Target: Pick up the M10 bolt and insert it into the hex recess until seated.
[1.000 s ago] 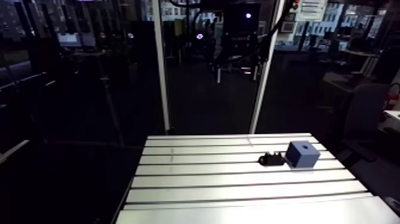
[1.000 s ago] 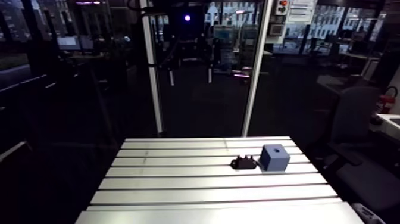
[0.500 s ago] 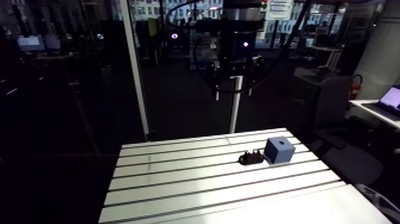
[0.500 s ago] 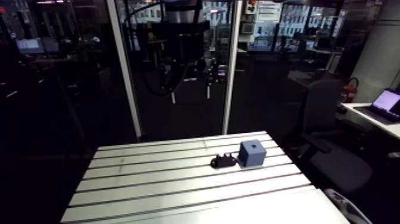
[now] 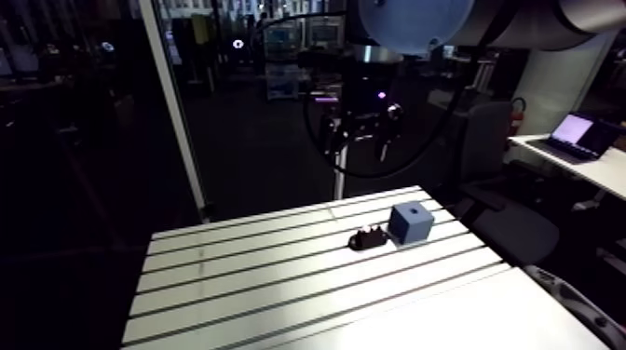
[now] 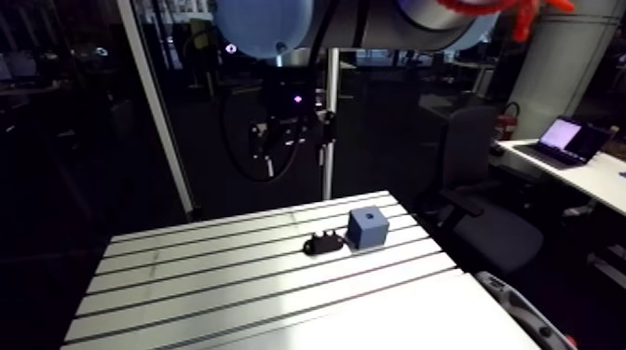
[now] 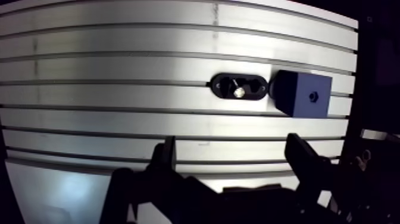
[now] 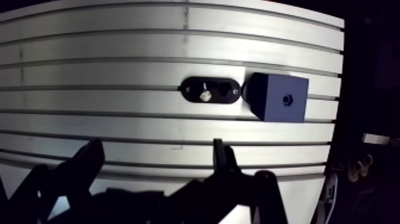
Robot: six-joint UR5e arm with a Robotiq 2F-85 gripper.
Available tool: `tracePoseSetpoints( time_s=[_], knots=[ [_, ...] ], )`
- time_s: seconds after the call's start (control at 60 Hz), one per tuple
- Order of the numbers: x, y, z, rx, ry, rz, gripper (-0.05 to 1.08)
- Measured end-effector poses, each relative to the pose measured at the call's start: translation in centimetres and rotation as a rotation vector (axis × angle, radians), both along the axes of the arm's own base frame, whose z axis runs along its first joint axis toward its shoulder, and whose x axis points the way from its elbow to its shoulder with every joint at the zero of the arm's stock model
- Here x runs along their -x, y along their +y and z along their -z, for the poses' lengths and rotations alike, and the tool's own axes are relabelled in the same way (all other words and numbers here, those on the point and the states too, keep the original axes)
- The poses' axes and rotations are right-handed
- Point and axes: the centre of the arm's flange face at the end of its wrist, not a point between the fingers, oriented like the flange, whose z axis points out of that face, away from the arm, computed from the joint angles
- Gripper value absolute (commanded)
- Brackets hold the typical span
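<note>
So, jaws: released and spread wide in the wrist view; nothing lies between them; they hang high above the worktop, on the near side of the parts; only bare slotted metal shows in the gap
M10 bolt: on the worktop, seated in a black oval holder; its bright metal end points up toward the wrist camera; the shank looks slightly slanted from this angle; well apart from the jaws, ahead of them
Black oval holder: lies flat over one of the slots; its long side runs along the slots; a dark hole shows beside the bolt, with a small one near each end; one rounded end sits just beside the blue block; whether the two touch I cannot tell
Blue block: a cube resting on the worktop close to its side edge; in the arm view it stands next to the holder toward the far right part of the surface
Hex recess: a small dark hexagon in the middle of the block's top face; it faces upward
Worktop: long parallel slots run across it; holder and block sit together in the same row
</note>
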Motion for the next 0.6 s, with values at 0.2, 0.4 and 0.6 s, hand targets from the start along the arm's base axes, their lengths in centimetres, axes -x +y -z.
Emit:
tracePoseSetpoints(
  time_s=[0.2, 0.4, 0.6],
  knots=[
    [0.2, 1.6, 1.7, 0.009, -0.018, 0.003, 0.01],
    [0.6, 2.4, 3.3, 0.010, -0.033, -0.007, 0.01],
    [1.2, 2.8, 5.1, 0.010, -0.043, -0.001, 0.02]
  ],
)
